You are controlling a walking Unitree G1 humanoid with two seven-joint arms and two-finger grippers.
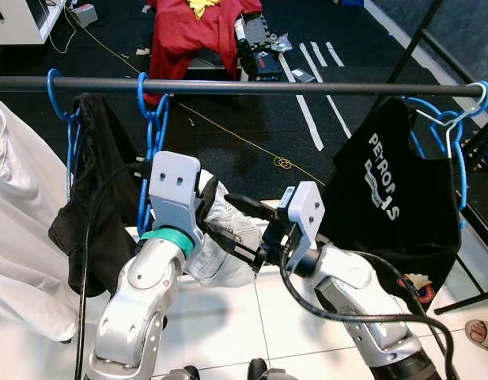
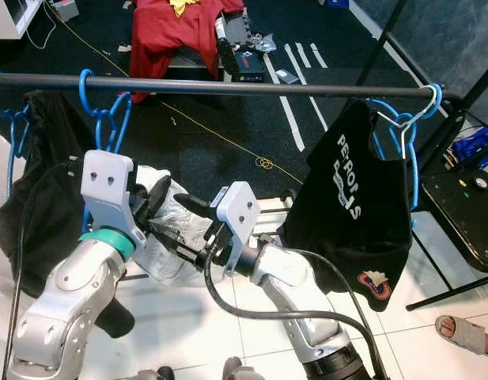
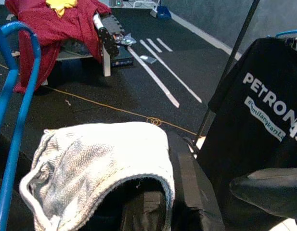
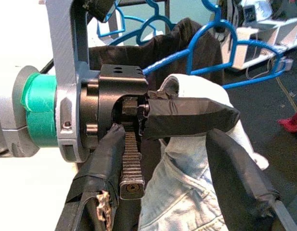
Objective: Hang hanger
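black rail [image 1: 228, 87] across scene, black printed shirt [image 1: 398, 202] hung at its right end. below rail, pale denim garment [image 1: 228, 237] bunched between both arms. blue hanger [image 1: 151, 127] hooked on rail just above left gripper [image 4: 187, 115], clamped on denim. right gripper [image 1: 255, 229] spread wide around same cloth.

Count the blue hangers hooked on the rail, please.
3: left hanger, middle hanger, right hanger on the rail. Another may hide beyond the left edge.
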